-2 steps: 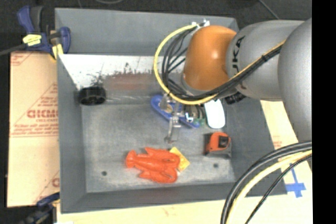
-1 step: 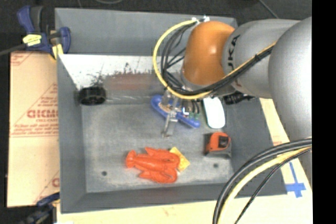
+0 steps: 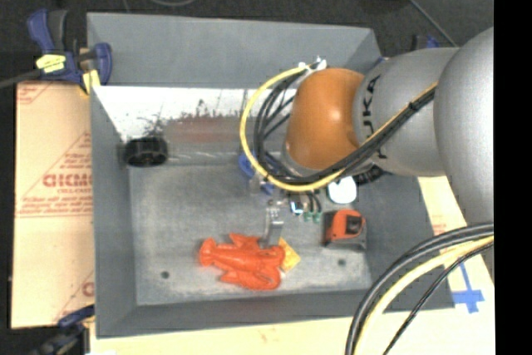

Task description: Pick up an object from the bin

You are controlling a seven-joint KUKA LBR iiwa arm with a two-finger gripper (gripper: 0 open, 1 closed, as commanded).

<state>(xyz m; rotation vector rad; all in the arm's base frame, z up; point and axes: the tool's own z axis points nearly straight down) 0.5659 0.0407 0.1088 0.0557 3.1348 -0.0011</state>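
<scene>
Grey metal bin (image 3: 166, 212), viewed from above. The arm is seen entering from 3 o'clock, its wrist under an orange cover (image 3: 320, 119) ringed by yellow and black cables.

The gripper (image 3: 273, 234) is lowered near the bin floor, just off centre toward 5 o'clock. Its tip is set at the upper right edge of an orange-red toy lobster (image 3: 239, 260). Whether the gripper is open or closed cannot be told, and no grasp can be confirmed.

The toy lobster is lying flat at 6 o'clock on the floor, close to the front wall. A yellow piece (image 3: 290, 258) is tucked against its 3 o'clock end.

Other contents noted:
- An orange-and-black tape measure (image 3: 343, 227) at 4 o'clock, near the gripper but apart from it.
- A white round object (image 3: 342, 192) at 3 o'clock, partly covered by the wrist.
- A black ring (image 3: 145, 151) at 10 o'clock against the back wall, well apart from the rest.
</scene>
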